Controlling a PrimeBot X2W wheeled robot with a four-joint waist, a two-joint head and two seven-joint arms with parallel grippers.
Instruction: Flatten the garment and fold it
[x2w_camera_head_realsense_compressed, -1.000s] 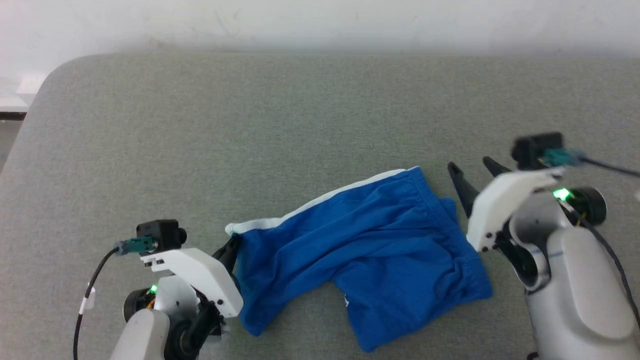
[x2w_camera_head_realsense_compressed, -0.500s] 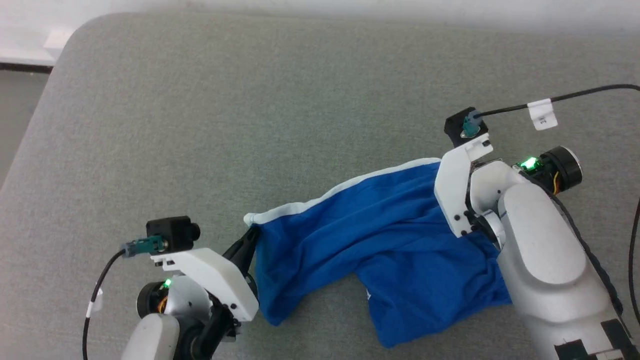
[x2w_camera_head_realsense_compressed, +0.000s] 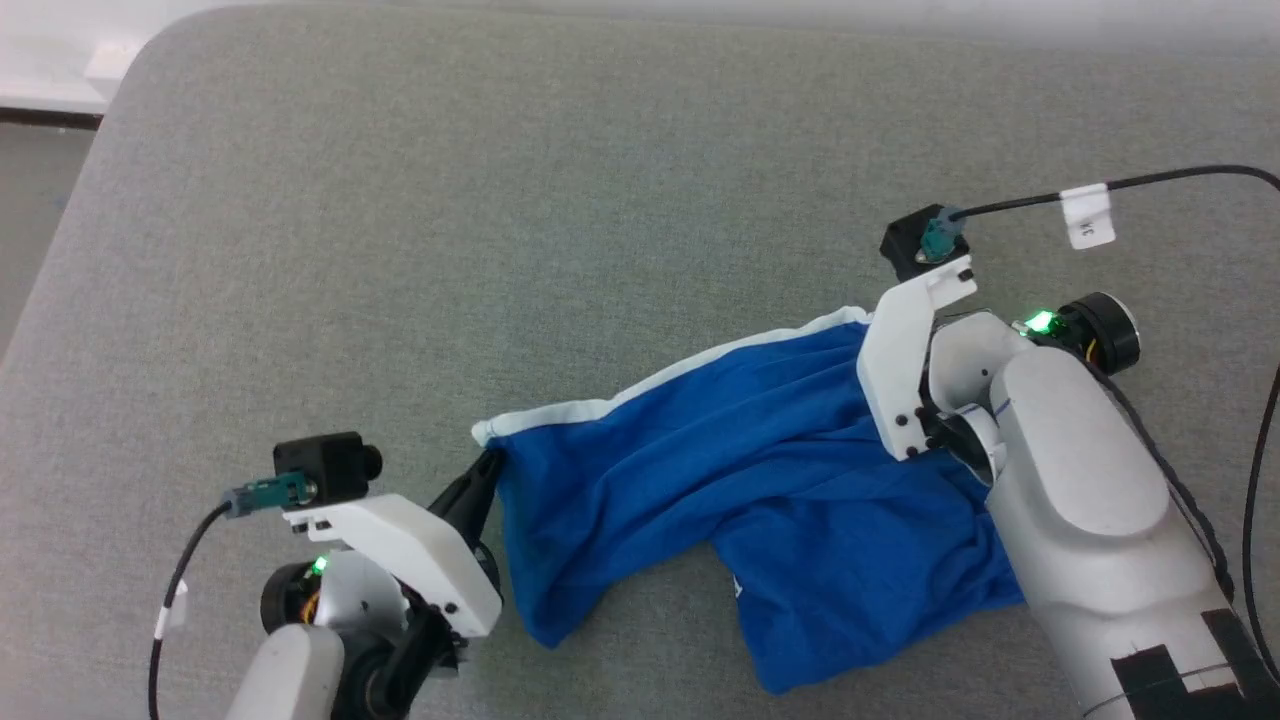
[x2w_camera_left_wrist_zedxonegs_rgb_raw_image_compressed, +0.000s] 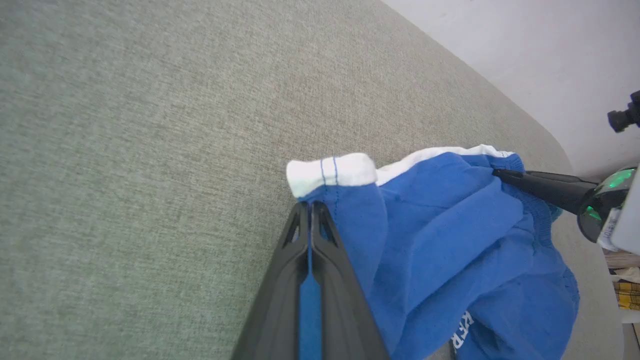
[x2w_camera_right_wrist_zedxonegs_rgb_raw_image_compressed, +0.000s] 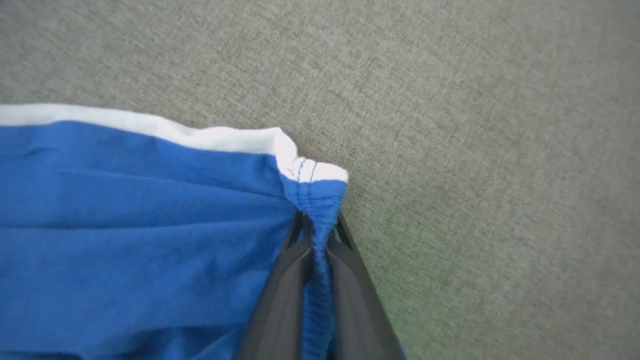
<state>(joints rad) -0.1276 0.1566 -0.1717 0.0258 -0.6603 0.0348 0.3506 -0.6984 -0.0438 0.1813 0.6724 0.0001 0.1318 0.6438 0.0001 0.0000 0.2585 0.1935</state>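
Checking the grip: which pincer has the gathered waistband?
The right pincer: it pinches the puckered elastic corner of the shorts; the left pincer holds a smooth hem.

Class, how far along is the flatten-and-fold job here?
Done: the left gripper pinches a hem corner of the shorts, the right gripper the waistband. In hand: the creased cloth held between them. Left: flattening it on the grey surface, then every fold.
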